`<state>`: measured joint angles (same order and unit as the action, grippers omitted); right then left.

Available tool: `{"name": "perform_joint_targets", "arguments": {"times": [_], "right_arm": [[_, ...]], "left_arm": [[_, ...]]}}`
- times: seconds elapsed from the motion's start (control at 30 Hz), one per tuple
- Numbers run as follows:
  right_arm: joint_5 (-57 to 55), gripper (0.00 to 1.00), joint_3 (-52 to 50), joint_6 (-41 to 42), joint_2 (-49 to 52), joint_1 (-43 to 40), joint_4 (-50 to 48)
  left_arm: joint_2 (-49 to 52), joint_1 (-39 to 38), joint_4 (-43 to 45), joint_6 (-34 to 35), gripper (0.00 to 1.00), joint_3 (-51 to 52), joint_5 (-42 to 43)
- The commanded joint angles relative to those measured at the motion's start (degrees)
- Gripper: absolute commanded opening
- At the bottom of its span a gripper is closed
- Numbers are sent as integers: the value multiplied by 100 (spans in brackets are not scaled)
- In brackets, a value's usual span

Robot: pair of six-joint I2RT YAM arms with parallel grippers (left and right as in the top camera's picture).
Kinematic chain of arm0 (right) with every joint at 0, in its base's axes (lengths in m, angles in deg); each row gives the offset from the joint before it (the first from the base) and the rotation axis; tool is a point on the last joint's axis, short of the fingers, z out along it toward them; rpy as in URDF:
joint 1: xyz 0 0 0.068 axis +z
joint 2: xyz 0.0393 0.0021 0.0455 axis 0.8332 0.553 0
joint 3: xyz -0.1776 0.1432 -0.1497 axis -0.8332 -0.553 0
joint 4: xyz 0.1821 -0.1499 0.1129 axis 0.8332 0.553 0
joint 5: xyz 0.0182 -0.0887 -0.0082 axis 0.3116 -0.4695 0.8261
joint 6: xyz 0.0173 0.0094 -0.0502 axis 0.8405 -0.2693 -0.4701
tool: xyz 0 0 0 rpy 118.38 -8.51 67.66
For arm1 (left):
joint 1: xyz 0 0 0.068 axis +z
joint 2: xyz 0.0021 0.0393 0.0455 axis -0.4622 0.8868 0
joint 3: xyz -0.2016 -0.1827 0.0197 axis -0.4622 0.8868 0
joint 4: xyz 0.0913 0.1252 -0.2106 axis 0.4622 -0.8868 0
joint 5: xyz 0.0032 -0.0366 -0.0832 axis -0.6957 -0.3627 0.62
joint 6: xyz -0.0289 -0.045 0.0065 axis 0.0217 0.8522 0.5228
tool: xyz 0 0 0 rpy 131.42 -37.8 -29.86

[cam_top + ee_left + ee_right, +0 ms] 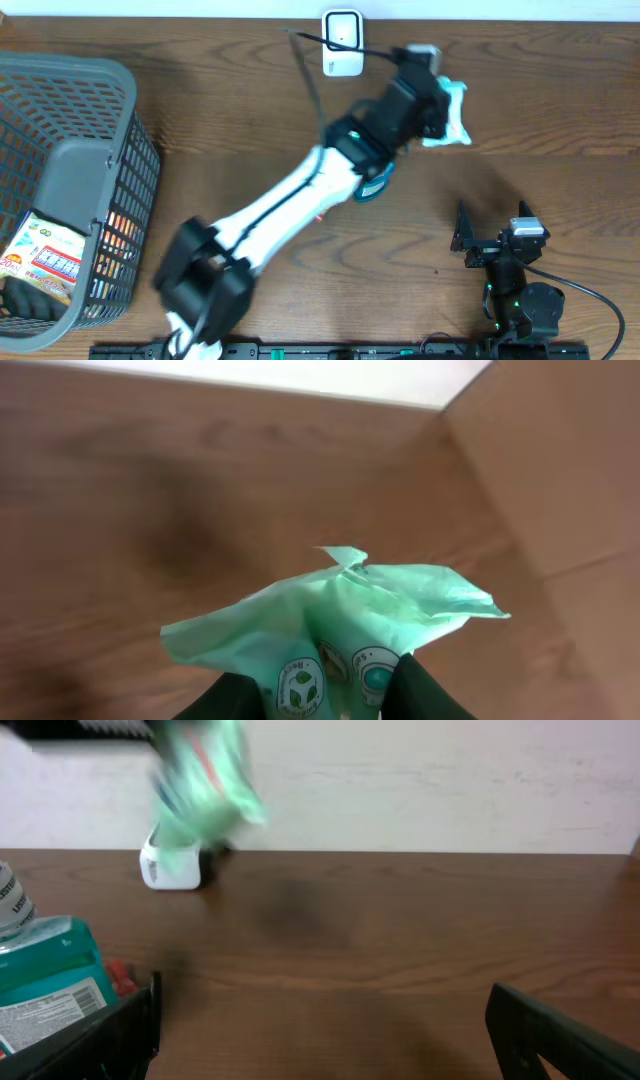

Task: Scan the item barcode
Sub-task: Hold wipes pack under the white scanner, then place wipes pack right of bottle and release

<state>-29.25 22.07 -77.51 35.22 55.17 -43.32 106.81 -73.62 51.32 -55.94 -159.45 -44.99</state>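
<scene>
Overhead is the only view that gives us the full layout. The left arm (290, 205) runs diagonally from bottom left to upper centre. The left gripper (435, 110) is clamped on the green packet (458, 120), just right of the white scanner (342, 42) at the top edge. Packet and scanner are apart, not touching.

The left wrist view shows the grip that overhead hides under the wrist. Two dark fingers (235, 700) at the bottom edge pinch the packet's lower end with a narrow gap. The crumpled top points up-frame and there are round printed logos by the pinch. We cannot tell which face carries the barcode.

The right wrist view adds the side angle. The packet is a blur at upper left, above the scanner and off the table (560, 80). A teal bottle (45, 985) sits lower left there; in overhead it lies mid-frame, partly covered by the left arm.

The right gripper (492, 225) is at lower right of overhead, jaws spread wide, holding nothing, well apart from the packet.

A grey basket (70, 70) sits at the left edge with a printed snack pack (45, 255) inside. A dark cable (305, 70) runs from the left gripper's wrist and passes over the arm.
</scene>
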Motion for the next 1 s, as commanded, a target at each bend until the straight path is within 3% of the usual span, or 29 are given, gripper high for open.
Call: {"name": "perform_joint_targets", "arguments": {"times": [0.0, 0.33, 0.67, 0.97], "right_arm": [[-24, 99, -7, 79, -31, 46, 17], [-24, 99, -7, 79, -31, 46, 20], [-24, 99, -7, 79, -31, 46, 17], [-24, 99, -7, 79, -31, 46, 17]], "left_arm": [[396, -109, 234, -140, 32, -46, -289], [1099, -227, 120, -254, 33, -46, -286], [1032, -227, 103, -402, 56, -63, -278], [675, -227, -767, -1405, 59, -1292, -240]]}}
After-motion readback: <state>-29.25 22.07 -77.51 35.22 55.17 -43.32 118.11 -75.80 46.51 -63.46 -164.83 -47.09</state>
